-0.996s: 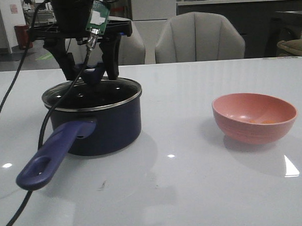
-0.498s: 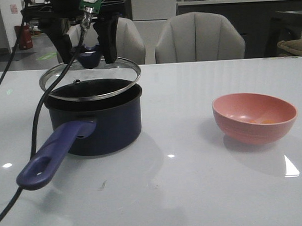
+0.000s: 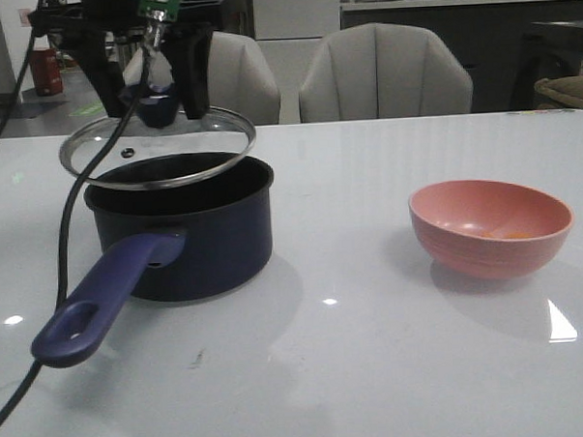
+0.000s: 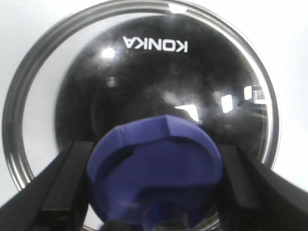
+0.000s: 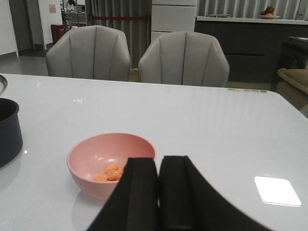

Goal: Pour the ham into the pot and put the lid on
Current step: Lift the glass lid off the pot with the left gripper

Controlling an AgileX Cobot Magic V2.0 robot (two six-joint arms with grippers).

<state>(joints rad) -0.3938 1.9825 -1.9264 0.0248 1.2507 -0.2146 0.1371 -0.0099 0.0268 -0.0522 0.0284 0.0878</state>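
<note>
The dark navy pot (image 3: pixel 181 238) stands at the table's left, its purple-blue handle (image 3: pixel 101 296) pointing to the near left. My left gripper (image 3: pixel 154 99) is shut on the blue knob (image 4: pixel 155 168) of the clear glass lid (image 3: pixel 158 147) and holds it tilted just above the pot, shifted a little left. The lid (image 4: pixel 139 86) fills the left wrist view. The ham (image 5: pixel 110 172) lies as several orange slices in the pink bowl (image 3: pixel 491 227) at the right. My right gripper (image 5: pixel 159 192) is shut and empty, near the bowl (image 5: pixel 110 161).
A black cable (image 3: pixel 65 248) hangs from the left arm past the pot's handle. Two grey chairs (image 3: pixel 382 74) stand behind the table's far edge.
My left gripper has lifted the lid off the pot, and it has risen and drifted a little to the left. The bowl and the pot have not moved.
</note>
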